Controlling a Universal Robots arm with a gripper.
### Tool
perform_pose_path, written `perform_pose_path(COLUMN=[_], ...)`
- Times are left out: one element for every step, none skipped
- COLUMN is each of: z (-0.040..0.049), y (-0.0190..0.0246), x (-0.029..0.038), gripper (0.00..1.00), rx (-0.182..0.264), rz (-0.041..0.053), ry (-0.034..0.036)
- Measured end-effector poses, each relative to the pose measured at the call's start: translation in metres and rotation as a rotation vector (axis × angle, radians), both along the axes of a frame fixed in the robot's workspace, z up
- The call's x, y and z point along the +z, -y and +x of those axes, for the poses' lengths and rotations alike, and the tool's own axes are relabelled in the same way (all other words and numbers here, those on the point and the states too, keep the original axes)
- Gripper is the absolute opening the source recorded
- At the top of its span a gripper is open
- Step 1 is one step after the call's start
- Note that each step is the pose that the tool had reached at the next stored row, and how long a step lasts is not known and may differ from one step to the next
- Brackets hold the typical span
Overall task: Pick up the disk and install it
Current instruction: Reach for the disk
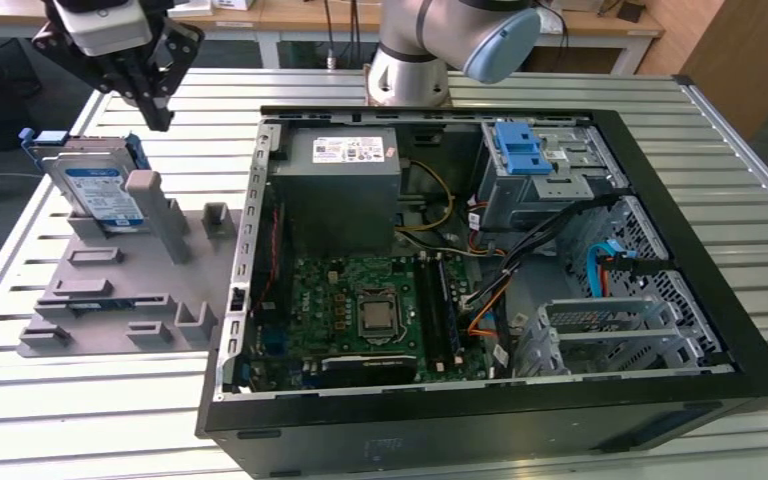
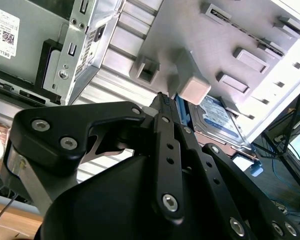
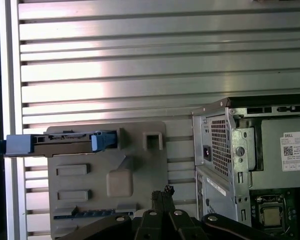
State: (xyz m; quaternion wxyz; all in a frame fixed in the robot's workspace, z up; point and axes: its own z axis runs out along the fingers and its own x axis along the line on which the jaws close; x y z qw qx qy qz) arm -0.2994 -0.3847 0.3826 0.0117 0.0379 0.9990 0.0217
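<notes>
Disk (image 1: 95, 185): it stands on its thin edge in a slot at the back of the grey holder, on the exterior view's left. It is not picked up yet. Standing up like this leaves its top edge free, so I think fingers can pinch it from above. In the first wrist view the disk (image 3: 60, 142) shows edge-on with its blue frame.

Grey holder (image 1: 104, 300): it lies flat on the metal table (image 1: 37, 420). A tall post rises just beside the disk and seems to stop it from falling over.

Gripper (image 1: 160, 118): it hangs above the disk, a little toward the exterior view's right, and touches nothing. The fingers are pressed together and hold nothing. Both wrist views show the tips meeting (image 2: 162, 97) (image 3: 162, 192).

Computer case (image 1: 464, 430): it lies on its side with the cover off, so the inside is open from above.

Power supply (image 1: 344, 165): the big grey box sits at the back of the case.

Drive cage (image 1: 551, 185): this silver box with holes has a blue latch (image 1: 520, 150) on top. It sits well apart from the disk.
</notes>
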Motion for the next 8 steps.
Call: perform_pose_path(z=[-0.0003, -0.0006, -0.0008, -0.0011, -0.0014, -0.0018, -0.0022, -0.0026], y=[0.0000, 0.0000, -0.0001, -0.0001, -0.0001, -0.0001, -0.0002, -0.0002], x=[-0.0001, -0.0001, -0.0002, -0.0003, -0.0003, -0.0004, -0.0004, -0.0005], gripper=[0.11, 0.11, 0.11, 0.11, 0.11, 0.11, 0.11, 0.11], rx=[0.000, 0.000, 0.000, 0.000, 0.000, 0.000, 0.000, 0.000], rz=[0.0000, 0.0000, 0.0000, 0.0000, 0.0000, 0.0000, 0.0000, 0.0000], ry=[-0.0001, -0.0003, -0.0006, -0.0009, -0.0013, -0.0016, -0.0019, -0.0022])
